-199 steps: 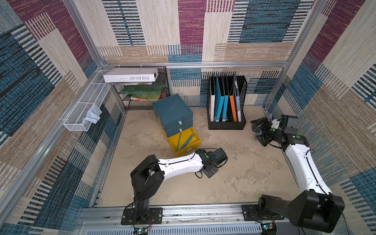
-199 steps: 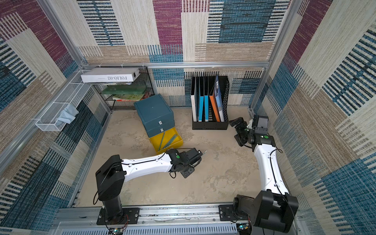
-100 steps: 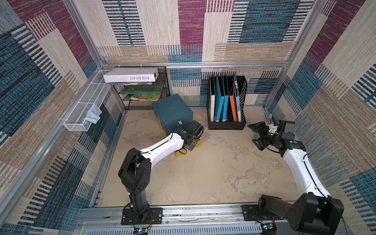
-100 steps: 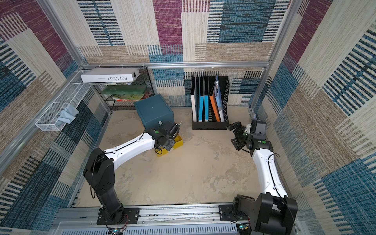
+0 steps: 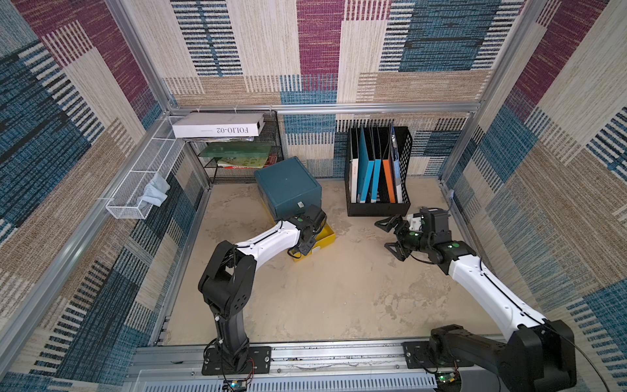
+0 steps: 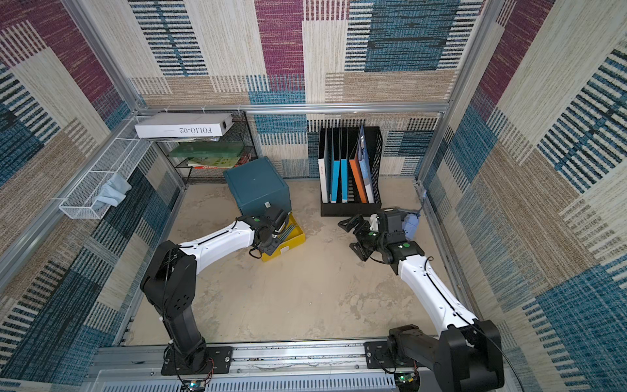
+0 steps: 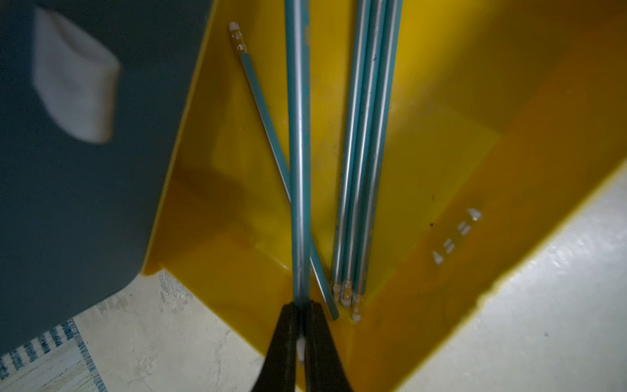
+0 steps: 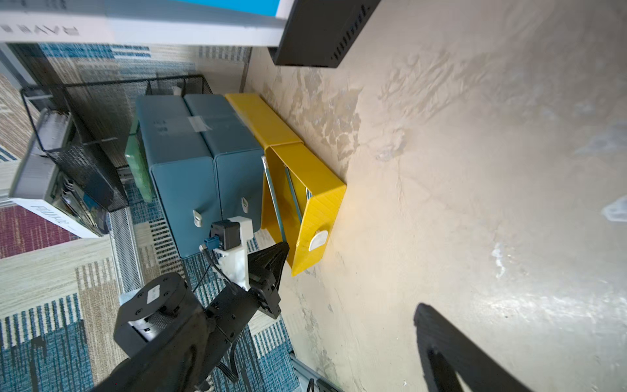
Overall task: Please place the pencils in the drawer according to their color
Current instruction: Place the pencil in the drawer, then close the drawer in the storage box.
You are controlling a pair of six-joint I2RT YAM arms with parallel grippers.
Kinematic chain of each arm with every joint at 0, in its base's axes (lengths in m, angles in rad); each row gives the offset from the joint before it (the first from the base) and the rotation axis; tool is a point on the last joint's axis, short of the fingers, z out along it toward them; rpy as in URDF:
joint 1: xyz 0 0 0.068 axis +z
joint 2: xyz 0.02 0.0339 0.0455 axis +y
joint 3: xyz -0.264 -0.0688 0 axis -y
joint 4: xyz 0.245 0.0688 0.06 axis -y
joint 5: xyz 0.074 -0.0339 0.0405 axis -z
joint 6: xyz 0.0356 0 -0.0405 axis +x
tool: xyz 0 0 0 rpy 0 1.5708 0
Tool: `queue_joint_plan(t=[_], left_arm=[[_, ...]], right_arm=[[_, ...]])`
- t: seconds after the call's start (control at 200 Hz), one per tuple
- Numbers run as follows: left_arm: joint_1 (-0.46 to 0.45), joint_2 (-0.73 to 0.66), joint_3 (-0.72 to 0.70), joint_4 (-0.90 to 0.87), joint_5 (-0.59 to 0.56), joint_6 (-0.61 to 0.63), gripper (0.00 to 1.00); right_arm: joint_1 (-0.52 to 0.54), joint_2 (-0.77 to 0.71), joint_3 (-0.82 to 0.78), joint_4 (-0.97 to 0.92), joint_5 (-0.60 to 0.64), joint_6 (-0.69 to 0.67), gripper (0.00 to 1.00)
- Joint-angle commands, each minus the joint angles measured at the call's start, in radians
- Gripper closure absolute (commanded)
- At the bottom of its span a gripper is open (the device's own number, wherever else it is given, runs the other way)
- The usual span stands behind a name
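Note:
A teal cabinet (image 5: 288, 183) stands at the back of the floor with its yellow bottom drawer (image 5: 328, 234) pulled out. In the left wrist view, several teal-blue pencils (image 7: 366, 152) lie in the yellow drawer (image 7: 441, 176), and one lies crossed (image 7: 261, 101). My left gripper (image 7: 300, 310) is shut on another teal-blue pencil (image 7: 298, 135), holding it lengthwise over the drawer. In a top view the left gripper (image 6: 283, 226) sits just above the drawer (image 6: 296, 239). My right gripper (image 5: 387, 236) hangs open and empty over the floor to the right.
A black file holder (image 5: 403, 203) with upright folders stands at the back right. A wire shelf (image 5: 274, 149) with books and a white box (image 5: 217, 125) fills the back left corner. A white mesh basket (image 5: 135, 190) holding a cloth hangs on the left wall.
My left arm has swung from the middle of the floor back to the yellow drawer, carrying the pencil. The right arm has drifted a little toward the front and the centre.

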State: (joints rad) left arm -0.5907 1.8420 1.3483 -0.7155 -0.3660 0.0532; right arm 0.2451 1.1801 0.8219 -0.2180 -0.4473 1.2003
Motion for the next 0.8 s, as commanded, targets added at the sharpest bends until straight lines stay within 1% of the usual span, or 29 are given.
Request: queue_joint_plan(t=[0.0, 0.145, 0.16, 0.225, 0.245, 0.286, 0.326, 0.346, 0.431, 0.451, 0.461, 0.546, 0.616, 0.646, 0.741, 0.776, 0.796], left_arm=[[0.005, 0.009, -0.010, -0.019, 0.011, -0.015, 1.00], [0.006, 0.026, 0.002, -0.038, 0.019, -0.028, 1.00], [0.005, 0.028, 0.006, -0.041, 0.020, -0.032, 0.94], [0.005, 0.018, 0.022, -0.046, 0.037, -0.039, 0.63], [0.005, 0.011, 0.028, -0.046, 0.047, -0.040, 0.55], [0.005, -0.005, 0.042, -0.049, 0.068, -0.043, 0.43], [0.005, -0.021, 0.066, -0.058, 0.092, -0.044, 0.21], [0.005, -0.027, 0.082, -0.069, 0.104, -0.044, 0.15], [0.004, -0.062, 0.162, -0.114, 0.153, -0.055, 0.10], [0.003, -0.075, 0.177, -0.119, 0.166, -0.059, 0.05], [0.003, -0.081, 0.184, -0.121, 0.171, -0.061, 0.04], [0.004, -0.140, 0.245, -0.133, 0.200, -0.097, 0.01], [0.007, -0.168, 0.313, -0.149, 0.180, -0.121, 0.01], [0.014, -0.167, 0.350, -0.166, 0.170, -0.127, 0.01], [0.057, -0.125, 0.498, -0.246, 0.141, -0.154, 0.01], [0.076, -0.106, 0.542, -0.267, 0.124, -0.156, 0.01], [0.087, -0.093, 0.565, -0.275, 0.115, -0.157, 0.01]], right_arm=[[0.047, 0.026, 0.000, 0.079, 0.044, 0.036, 0.01], [0.103, 0.074, 0.002, 0.120, 0.063, 0.056, 0.01], [0.109, 0.079, 0.003, 0.124, 0.065, 0.056, 0.01], [0.130, 0.106, 0.006, 0.145, 0.068, 0.061, 0.01], [0.136, 0.116, 0.007, 0.153, 0.067, 0.063, 0.01], [0.144, 0.135, 0.009, 0.168, 0.052, 0.066, 0.01], [0.151, 0.159, 0.012, 0.185, 0.035, 0.063, 0.01], [0.156, 0.170, 0.013, 0.193, 0.031, 0.062, 0.01], [0.180, 0.197, 0.010, 0.233, 0.036, 0.059, 0.01], [0.185, 0.200, 0.007, 0.245, 0.042, 0.060, 0.01], [0.187, 0.202, 0.004, 0.253, 0.044, 0.060, 0.01], [0.203, 0.220, -0.030, 0.339, 0.050, 0.085, 0.01], [0.221, 0.248, -0.057, 0.423, 0.048, 0.107, 0.00], [0.233, 0.263, -0.062, 0.454, 0.048, 0.111, 0.03], [0.282, 0.326, -0.060, 0.548, 0.051, 0.123, 0.20], [0.299, 0.353, -0.061, 0.584, 0.050, 0.133, 0.23], [0.308, 0.368, -0.062, 0.604, 0.049, 0.139, 0.26]])
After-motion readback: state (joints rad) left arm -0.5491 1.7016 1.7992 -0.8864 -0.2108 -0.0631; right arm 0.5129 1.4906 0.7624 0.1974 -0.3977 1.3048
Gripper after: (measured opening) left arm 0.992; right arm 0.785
